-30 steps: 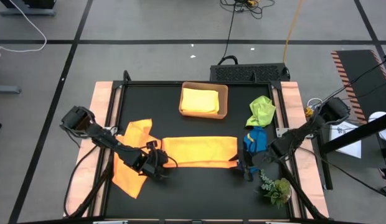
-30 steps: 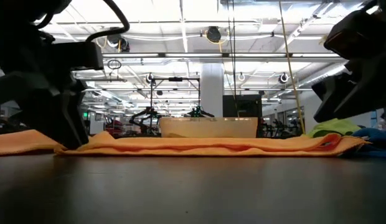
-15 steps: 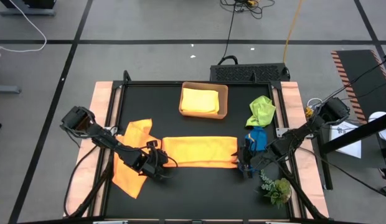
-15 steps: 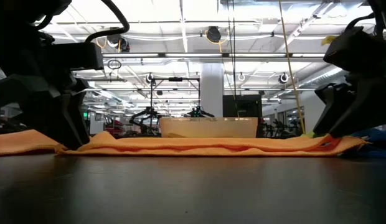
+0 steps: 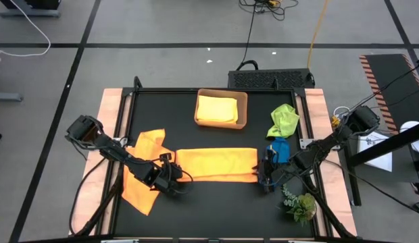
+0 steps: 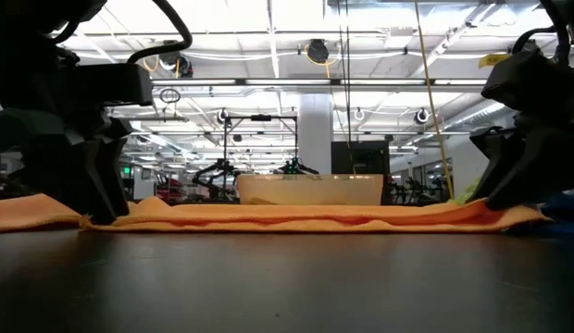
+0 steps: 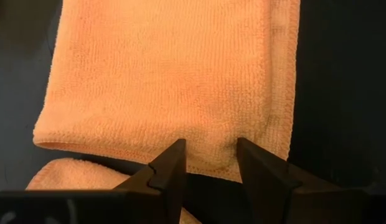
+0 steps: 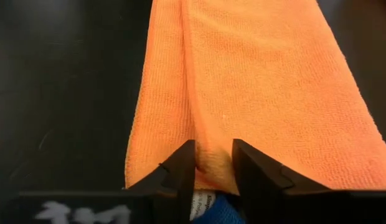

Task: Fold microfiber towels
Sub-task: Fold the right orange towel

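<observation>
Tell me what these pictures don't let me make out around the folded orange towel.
- High view: both hands' fingertips, left hand and right hand, too small to see.
- Low view: blue towel, hidden behind the right arm.
- Left wrist view: second orange towel, cut off by the fingers.
- Folded orange towel: layer count unclear.

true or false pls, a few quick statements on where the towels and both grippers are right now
1. The yellow towel lies in the tan tray. True.
2. The left gripper is at one end of the folded orange towel. True.
3. The right gripper holds the lime green towel. False: it is closing on the folded orange towel's other end.
4. The blue towel is in the tray. False: it lies on the table beside the right gripper.
5. A second orange towel lies near the left arm. True.
</observation>
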Controlling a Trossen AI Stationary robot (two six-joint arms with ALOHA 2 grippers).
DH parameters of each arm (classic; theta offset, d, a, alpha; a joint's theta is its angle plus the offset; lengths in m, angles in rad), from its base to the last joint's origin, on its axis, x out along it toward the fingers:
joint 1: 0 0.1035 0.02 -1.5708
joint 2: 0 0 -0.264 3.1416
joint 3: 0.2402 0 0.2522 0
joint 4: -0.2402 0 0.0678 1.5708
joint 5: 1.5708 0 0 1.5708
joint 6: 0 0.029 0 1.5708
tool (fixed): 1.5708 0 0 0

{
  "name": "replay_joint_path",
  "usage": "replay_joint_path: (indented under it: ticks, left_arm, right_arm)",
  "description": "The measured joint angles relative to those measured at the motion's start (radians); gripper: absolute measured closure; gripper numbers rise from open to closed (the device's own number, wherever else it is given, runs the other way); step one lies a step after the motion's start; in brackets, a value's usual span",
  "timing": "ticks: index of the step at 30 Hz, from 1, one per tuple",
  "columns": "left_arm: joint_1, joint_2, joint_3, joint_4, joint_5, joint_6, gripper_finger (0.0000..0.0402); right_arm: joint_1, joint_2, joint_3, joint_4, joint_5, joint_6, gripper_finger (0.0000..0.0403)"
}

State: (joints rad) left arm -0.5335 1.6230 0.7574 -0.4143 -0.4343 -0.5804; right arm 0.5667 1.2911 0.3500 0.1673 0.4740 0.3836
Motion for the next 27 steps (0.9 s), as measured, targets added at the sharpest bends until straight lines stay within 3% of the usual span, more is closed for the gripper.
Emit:
replay_joint_path:
  ticks: [4, 8, 15, 27]
  left_arm:
    - [0.0, 0.0, 0.0, 0.0, 0.001, 0.012, 0.0259]
    - [0.0, 0.0, 0.0, 0.001, 0.01, 0.031, 0.0295]
    - [0.0, -0.001, 0.002, -0.002, 0.043, 0.053, 0.0392]
    - [0.0, 0.0, 0.146, -0.182, 0.057, 0.054, 0.0385]
  right_arm:
    - [0.0, -0.008, 0.0, 0.0, -0.001, -0.003, 0.0355]
    - [0.0, -0.023, 0.0, 0.0, -0.005, -0.013, 0.0395]
    - [0.0, -0.053, 0.0, 0.005, -0.006, -0.033, 0.0393]
    - [0.0, -0.145, 0.0, 0.01, -0.006, -0.08, 0.0399]
